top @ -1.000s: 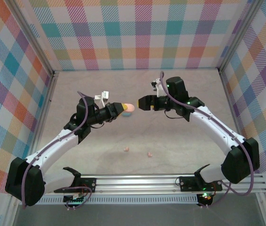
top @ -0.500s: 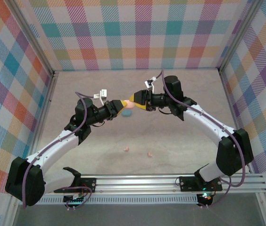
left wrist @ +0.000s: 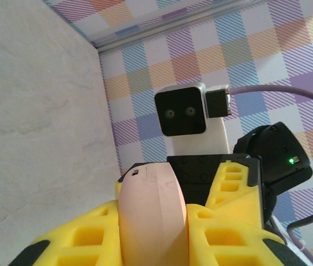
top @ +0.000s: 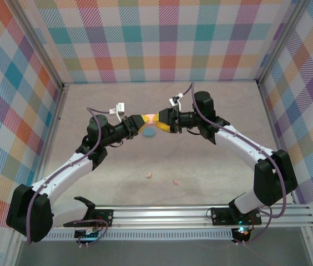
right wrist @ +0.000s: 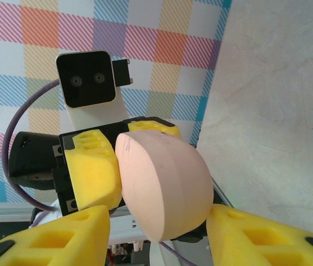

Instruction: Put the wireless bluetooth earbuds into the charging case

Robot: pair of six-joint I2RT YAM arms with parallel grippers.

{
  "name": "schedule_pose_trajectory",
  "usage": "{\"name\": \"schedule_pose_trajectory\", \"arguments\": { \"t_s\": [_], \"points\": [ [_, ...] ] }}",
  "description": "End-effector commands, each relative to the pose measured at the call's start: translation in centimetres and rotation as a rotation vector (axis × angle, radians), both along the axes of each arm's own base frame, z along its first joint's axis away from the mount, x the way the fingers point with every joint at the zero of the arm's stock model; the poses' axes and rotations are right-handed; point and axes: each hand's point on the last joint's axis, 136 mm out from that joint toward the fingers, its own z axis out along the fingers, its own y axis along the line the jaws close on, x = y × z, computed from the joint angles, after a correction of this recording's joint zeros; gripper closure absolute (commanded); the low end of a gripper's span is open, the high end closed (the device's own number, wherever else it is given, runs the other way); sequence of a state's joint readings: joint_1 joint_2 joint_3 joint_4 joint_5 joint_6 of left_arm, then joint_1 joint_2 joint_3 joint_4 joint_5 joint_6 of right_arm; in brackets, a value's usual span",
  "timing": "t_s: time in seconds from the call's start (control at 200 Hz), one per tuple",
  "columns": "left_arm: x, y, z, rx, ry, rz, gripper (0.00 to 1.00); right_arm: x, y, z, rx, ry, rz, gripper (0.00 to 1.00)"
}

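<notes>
The left gripper (top: 140, 119) is clamped tight on the pink case (top: 151, 117), holding it in the air on edge. In the left wrist view the disc stands upright between the two yellow fingers, its seam running up the middle and its upper half sticking out past the fingertips.

The right gripper (top: 159, 122) faces it from the other side of the pink case. Its jaws are partly apart and straddle the free half of the disc. In the right wrist view, one yellow finger (right wrist: 62, 238) stands off the pink case with a narrow gap showing. The other finger (right wrist: 267, 238) sits right at the disc's rim, and I cannot tell whether it touches. Neither finger is visibly pressing the disc.

The blue case (top: 147, 132) lies flat on the table (top: 212, 166) just below the pink case, on its near side.

Two pink earbuds (top: 148, 175) (top: 175, 182) lie loose on the table well to the near side of the pink case, toward the arm bases. They are near each other but not touching, and well apart from both sets of jaws. Neither gripper has hold of a bud.
</notes>
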State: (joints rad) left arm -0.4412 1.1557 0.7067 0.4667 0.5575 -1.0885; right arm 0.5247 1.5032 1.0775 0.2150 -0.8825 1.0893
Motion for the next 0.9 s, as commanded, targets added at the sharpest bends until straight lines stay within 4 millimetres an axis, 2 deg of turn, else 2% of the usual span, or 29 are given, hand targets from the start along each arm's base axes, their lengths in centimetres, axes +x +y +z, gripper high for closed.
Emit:
{"name": "schedule_pose_trajectory", "arguments": {
  "t_s": [0.0, 0.22, 0.56, 0.79, 0.895],
  "points": [
    [0.2, 0.1, 1.4, -0.042, -0.031, 0.003, 0.92, -0.2, 0.4, 0.8, 0.052, -0.009, 0.036, 0.51],
    [0.2, 0.1, 1.0, -0.065, -0.013, 0.001, 0.93, 0.0, 0.6, 0.6, 0.062, 0.003, 0.044, 0.51],
    [-0.1, -0.9, -0.9, -0.026, 0.042, -0.042, 0.92, -0.1, 0.9, 0.9, 0.089, -0.006, 0.074, 0.76],
    [-0.2, -0.9, -1.5, 0.035, 0.039, -0.051, 0.9, -0.4, 0.8, 1.1, 0.087, -0.004, 0.077, 0.83],
    [-0.3, -0.7, -1.4, 0.077, 0.015, -0.046, 0.81, -0.4, 0.7, 1.2, 0.086, -0.005, 0.074, 0.85]
  ]
}}
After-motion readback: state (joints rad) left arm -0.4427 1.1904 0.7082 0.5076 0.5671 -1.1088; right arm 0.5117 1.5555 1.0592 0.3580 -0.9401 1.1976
